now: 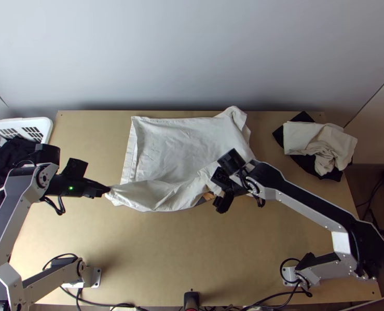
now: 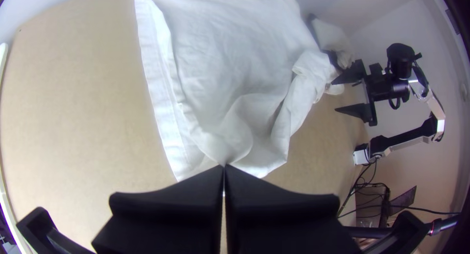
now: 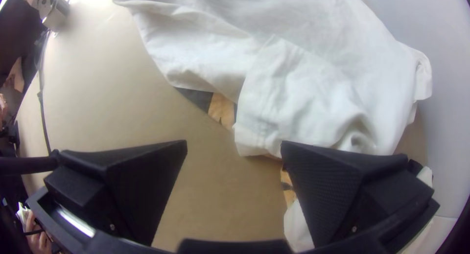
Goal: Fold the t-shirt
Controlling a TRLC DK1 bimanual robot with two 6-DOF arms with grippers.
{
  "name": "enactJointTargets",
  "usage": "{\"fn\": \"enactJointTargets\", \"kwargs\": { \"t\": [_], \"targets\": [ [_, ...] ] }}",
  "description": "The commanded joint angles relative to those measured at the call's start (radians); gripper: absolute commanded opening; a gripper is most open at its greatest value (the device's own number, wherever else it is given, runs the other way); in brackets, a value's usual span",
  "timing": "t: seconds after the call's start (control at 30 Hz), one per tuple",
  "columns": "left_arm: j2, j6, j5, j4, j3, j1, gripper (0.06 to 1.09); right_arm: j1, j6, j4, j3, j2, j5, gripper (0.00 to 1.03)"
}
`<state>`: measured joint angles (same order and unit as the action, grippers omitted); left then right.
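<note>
Light wooden table [image 1: 192,249]; on it, white t-shirt [image 1: 174,145], black cloth [image 1: 303,117].

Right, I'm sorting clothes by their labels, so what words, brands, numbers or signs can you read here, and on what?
No text can be read.
The white shirt: no lettering I can make out.
Orange-and-dark patch by its edge: mostly covered, can't tell.
Basket, folded cloths: none I can make out.

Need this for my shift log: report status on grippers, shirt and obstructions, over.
Left gripper shut on shirt, near left end; right gripper open at shirt's near right edge. Shirt spread, near side rumpled. Cloth pile far right, apart from shirt.
</note>
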<state>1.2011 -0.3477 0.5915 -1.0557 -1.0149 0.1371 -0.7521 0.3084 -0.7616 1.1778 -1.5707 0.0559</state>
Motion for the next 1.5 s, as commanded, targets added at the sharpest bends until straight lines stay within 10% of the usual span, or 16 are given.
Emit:
{"fn": "enactJointTargets", "kwargs": {
  "t": [0.0,0.27,0.63,1.47],
  "targets": [
    [0.006,-0.002,-0.001,-0.001,0.001,0.013,0.09,0.005,0.000,0.120,-0.056,-0.055,-0.036,0.89],
    [0.032,-0.007,-0.001,0.002,-0.011,0.016,0.09,0.005,-0.002,0.228,-0.073,-0.144,-0.116,0.85],
    [0.028,-0.027,0.001,-0.009,-0.031,0.044,0.09,0.033,0.011,0.208,-0.076,-0.075,-0.140,0.03],
    [-0.025,-0.346,0.002,-0.392,-0.091,0.200,0.09,-0.105,-0.026,-0.696,0.005,0.285,0.148,0.03]
  ]
}}
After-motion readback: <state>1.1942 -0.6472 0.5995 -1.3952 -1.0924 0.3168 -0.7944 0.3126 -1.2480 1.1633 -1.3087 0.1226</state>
